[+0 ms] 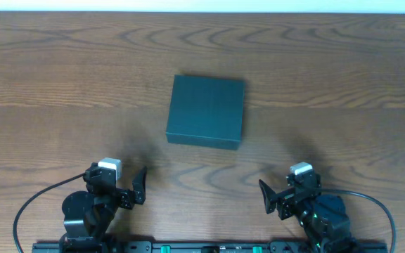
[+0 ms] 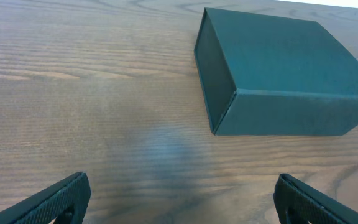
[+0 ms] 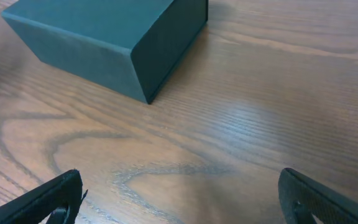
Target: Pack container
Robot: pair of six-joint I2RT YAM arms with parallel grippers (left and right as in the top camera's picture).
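Note:
The container (image 1: 207, 110) is a dark teal rectangular box with its lid shut, lying flat near the middle of the wooden table. It also shows at the upper right of the left wrist view (image 2: 284, 74) and at the upper left of the right wrist view (image 3: 114, 34). My left gripper (image 1: 133, 188) is open and empty near the front edge, left of the box (image 2: 179, 199). My right gripper (image 1: 273, 198) is open and empty near the front edge, right of the box (image 3: 179, 196). No snack packets are in view.
The wooden table (image 1: 62, 84) stretches around the box on all sides. Black cables (image 1: 30, 200) loop from both arm bases along the front edge.

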